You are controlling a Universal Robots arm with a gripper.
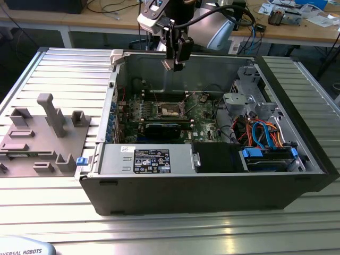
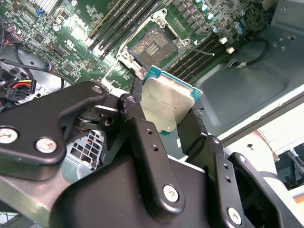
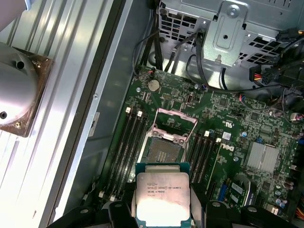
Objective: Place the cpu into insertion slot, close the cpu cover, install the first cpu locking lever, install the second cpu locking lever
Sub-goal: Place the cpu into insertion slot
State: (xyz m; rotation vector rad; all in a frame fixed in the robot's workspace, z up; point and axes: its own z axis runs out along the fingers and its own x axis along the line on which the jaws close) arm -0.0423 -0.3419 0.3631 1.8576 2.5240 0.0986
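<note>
My gripper (image 1: pixel 174 62) hangs above the open computer case, over its far wall, shut on the cpu (image 1: pixel 168 65). In both wrist views the cpu (image 2: pixel 166 102) (image 3: pixel 162 194) is a silvery square with a green rim, pinched at its edges between the black fingers (image 2: pixel 142 137). Below, in the middle of the green board, the insertion slot (image 3: pixel 161 151) (image 2: pixel 151 45) (image 1: pixel 171 110) lies open and dark, with nothing in it. The cpu cover (image 3: pixel 175 122) stands swung up at the slot's far edge. A thin wire lever (image 2: pixel 204 45) sticks out beside the slot.
Long memory slots (image 3: pixel 130 142) flank the socket on both sides. A metal drive cage (image 1: pixel 247 93), blue and orange cables (image 1: pixel 260 130) and a labelled power supply (image 1: pixel 151 159) crowd the case. A grey fixture block (image 1: pixel 48 133) sits on the ribbed table at the exterior view's left.
</note>
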